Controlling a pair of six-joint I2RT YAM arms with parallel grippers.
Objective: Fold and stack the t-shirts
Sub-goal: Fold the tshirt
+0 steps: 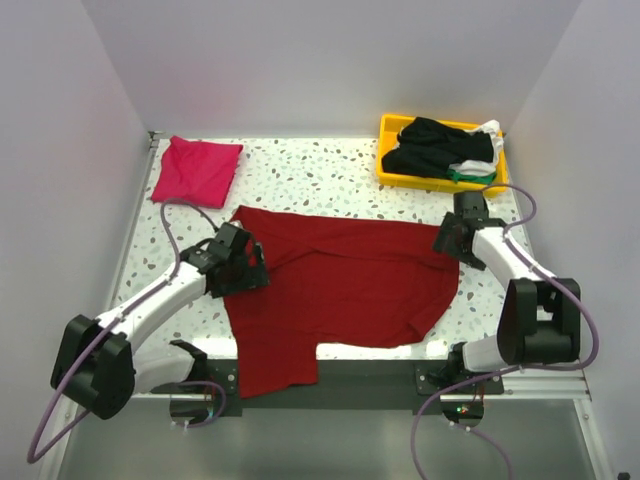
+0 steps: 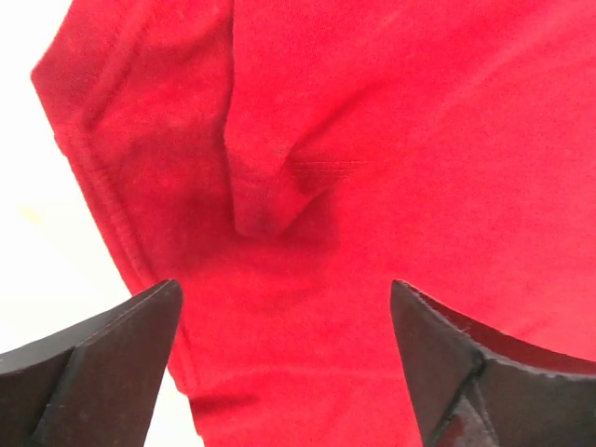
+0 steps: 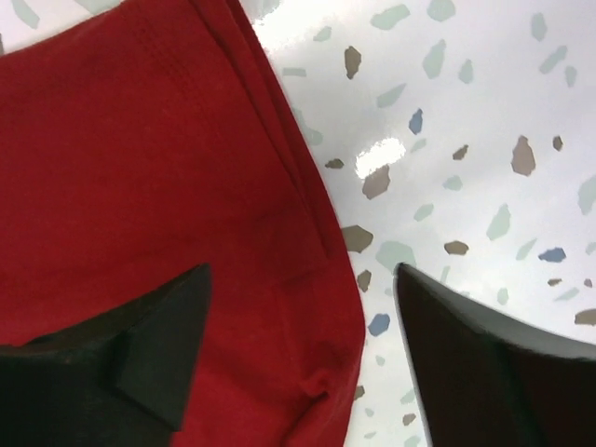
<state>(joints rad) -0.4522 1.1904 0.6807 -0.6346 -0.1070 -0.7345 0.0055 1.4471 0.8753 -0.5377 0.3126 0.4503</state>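
A dark red t-shirt lies spread across the middle of the table, its lower left part hanging over the near edge. My left gripper is open over its left edge; in the left wrist view the red cloth with a fold fills the gap between the fingers. My right gripper is open over the shirt's right edge; the right wrist view shows the hem between the fingers. A folded magenta-pink shirt lies at the back left. Black, white and green shirts lie in the tray.
A yellow plastic tray stands at the back right. White walls close in the table on the left, back and right. Speckled tabletop shows between the pink shirt and the tray.
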